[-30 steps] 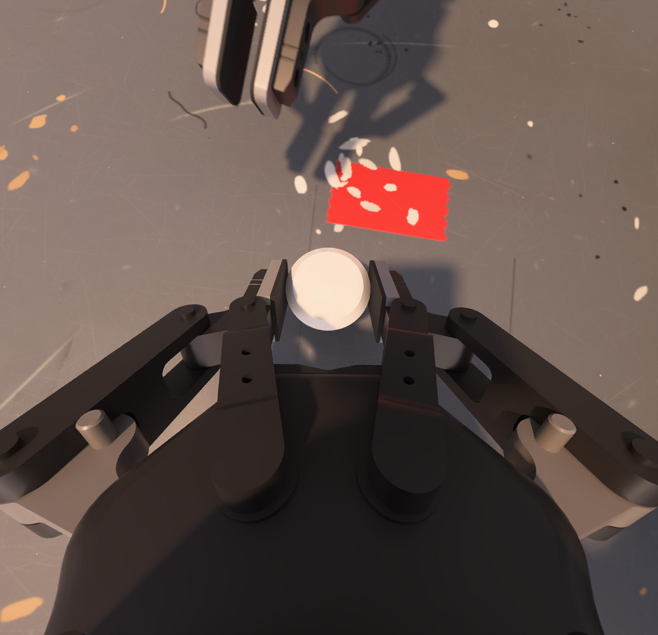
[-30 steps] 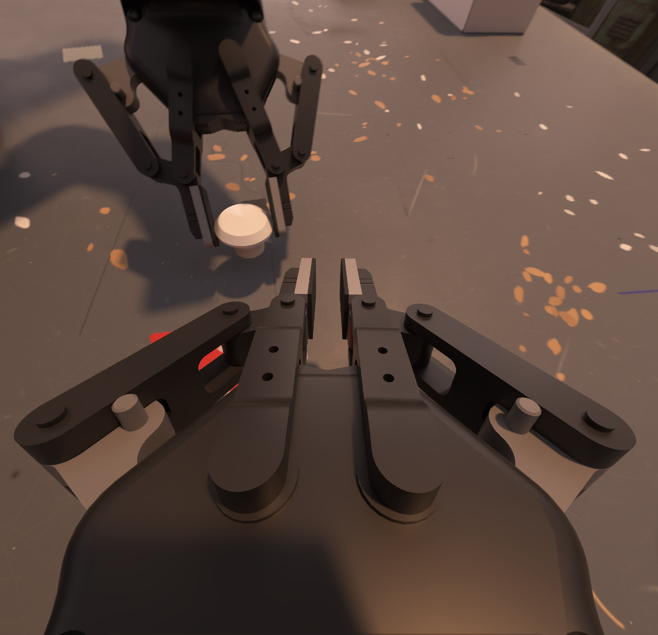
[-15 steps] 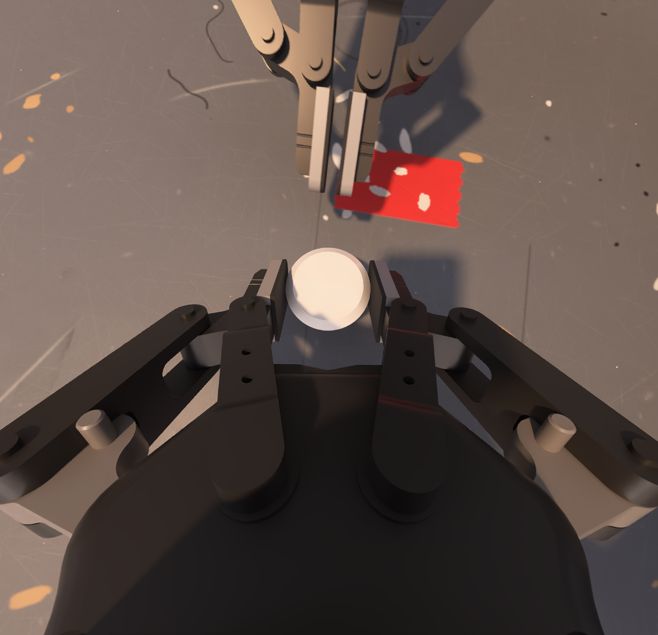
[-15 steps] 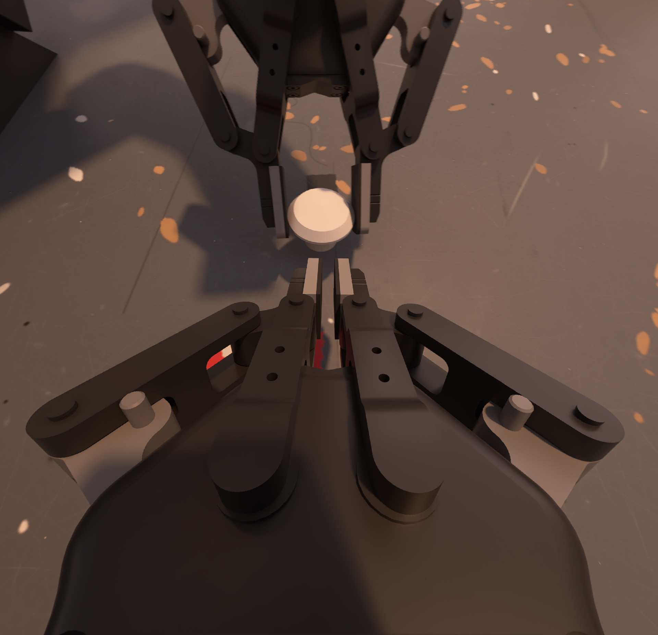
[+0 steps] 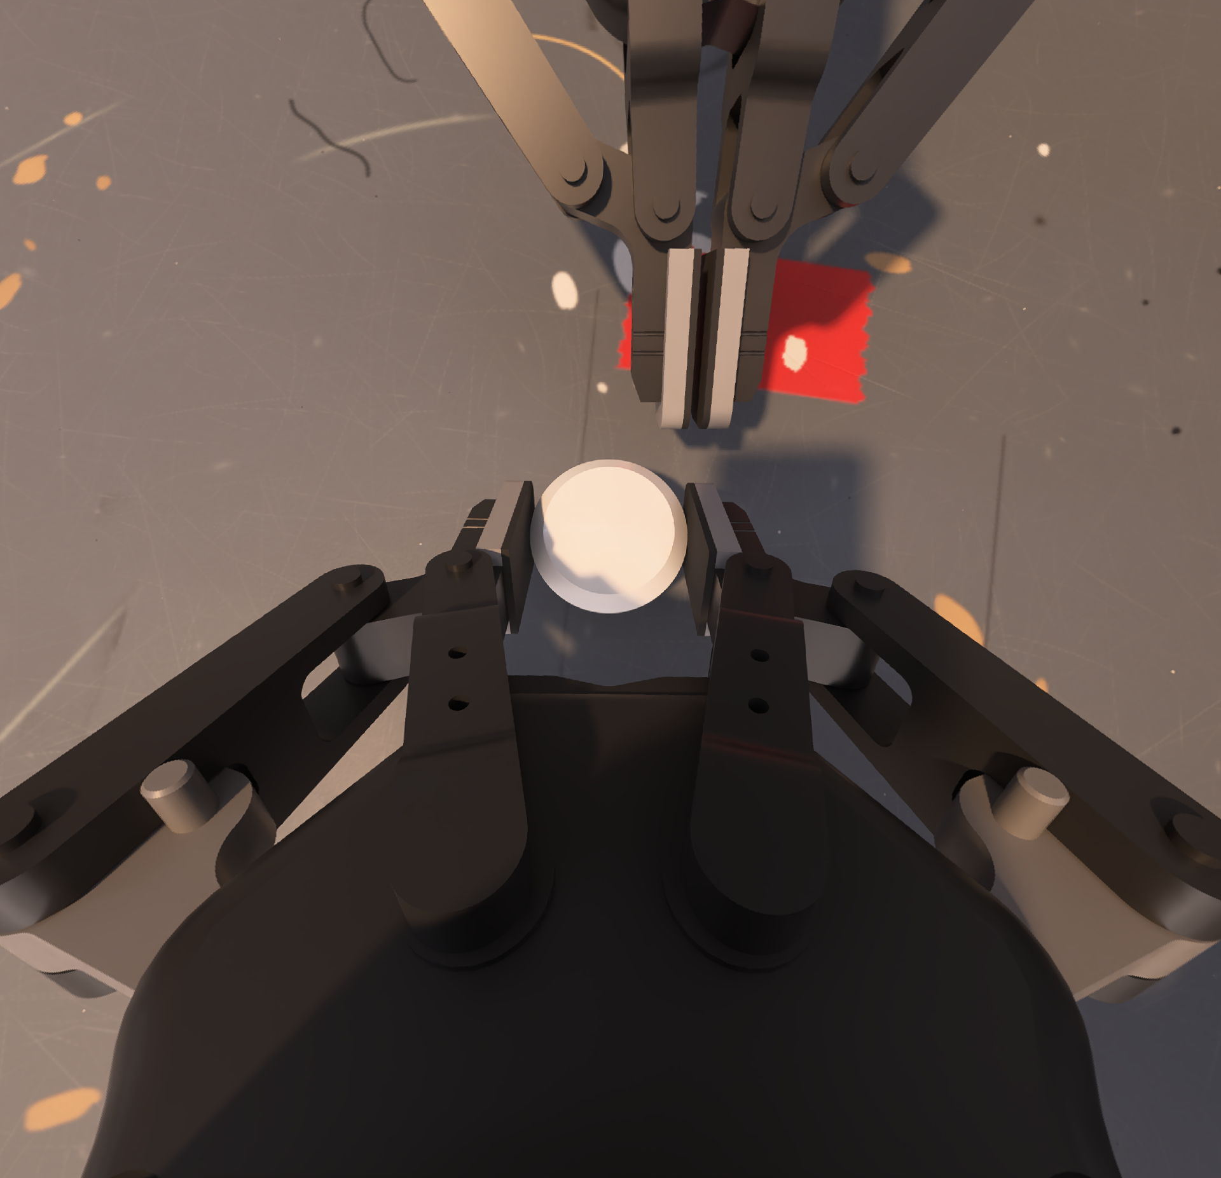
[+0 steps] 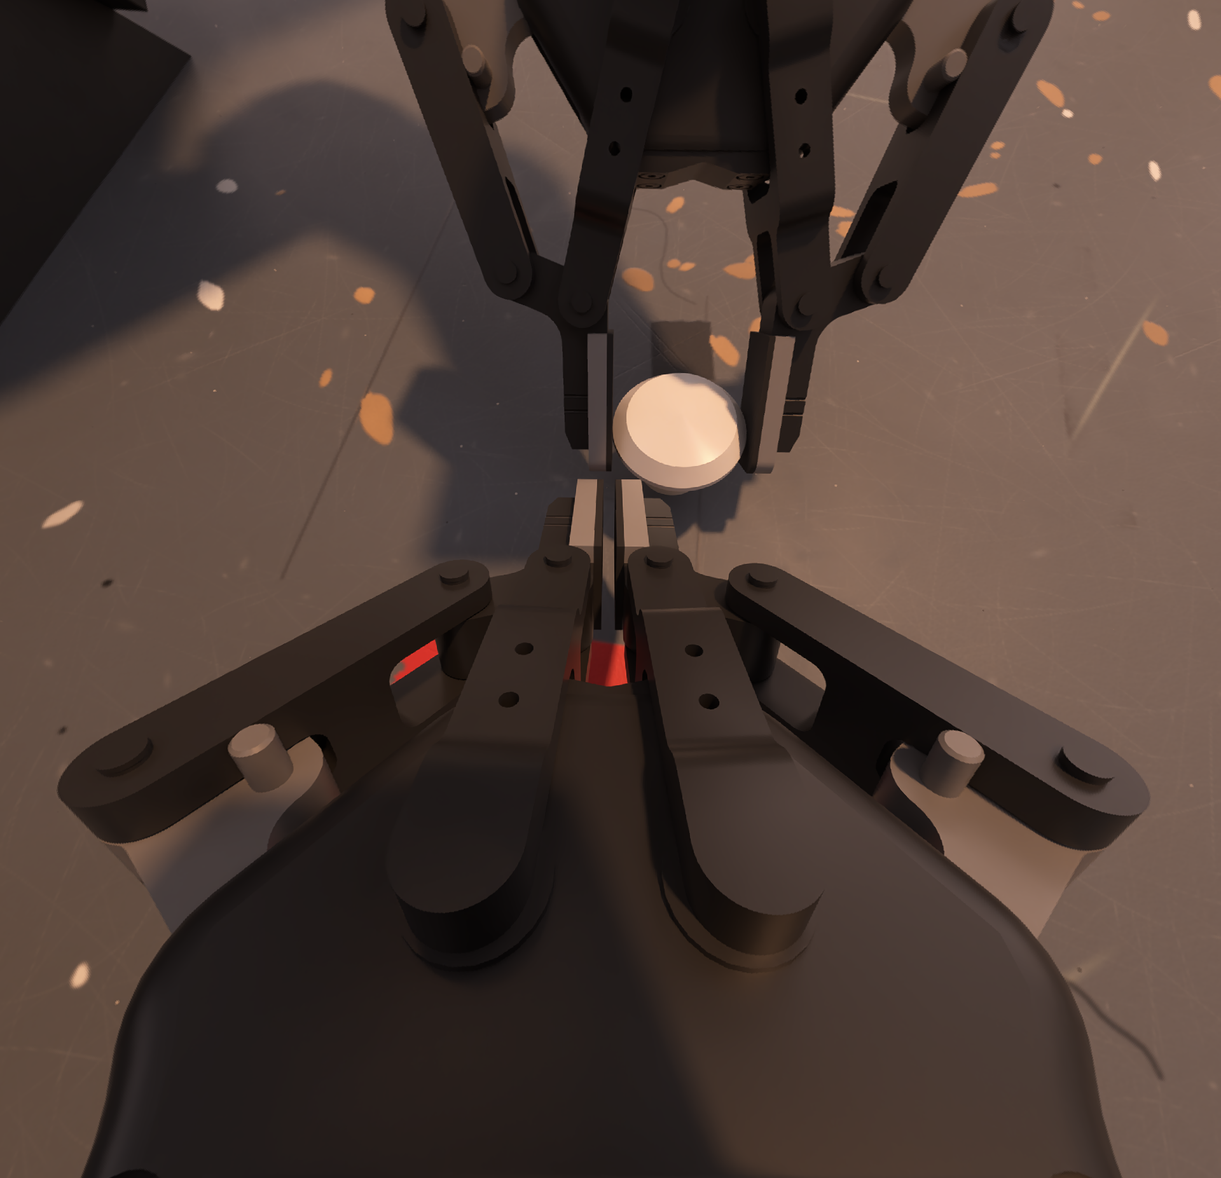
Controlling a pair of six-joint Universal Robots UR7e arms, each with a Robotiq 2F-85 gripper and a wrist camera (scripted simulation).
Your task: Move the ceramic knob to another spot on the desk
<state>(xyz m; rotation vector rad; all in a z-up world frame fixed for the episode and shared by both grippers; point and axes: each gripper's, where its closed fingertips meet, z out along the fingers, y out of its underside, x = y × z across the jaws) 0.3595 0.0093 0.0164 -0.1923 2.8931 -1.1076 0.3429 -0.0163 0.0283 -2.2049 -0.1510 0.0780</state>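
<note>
A grey, scratched worktop, flecked with orange and pale spots, fills both views. On it lies a red patch of tape, partly hidden beneath the right claw. The left claw points down at the worktop with its two pads pressed against opposite sides of the ceramic knob, a round cream-white cap seen from above, so this claw is clamped on the knob. The right wrist view shows the same knob between those pads, its narrower foot below; whether the foot touches the worktop or hangs just above it cannot be told, though a shadow lies close under it. The right claw faces the left one, its fingers drawn almost together with only a thin slit between and nothing held, its tips just beside the knob's rim. The carry appears to be in hand. To do it well, the left claw should keep its squeeze even across the widest part of the cap, travel level so the smooth glaze does not slip, and steer away from the right claw's tips, which sit close enough to risk a knock. A bare stretch of worktop would suit for setting the knob down on its foot before the pads part.
</note>
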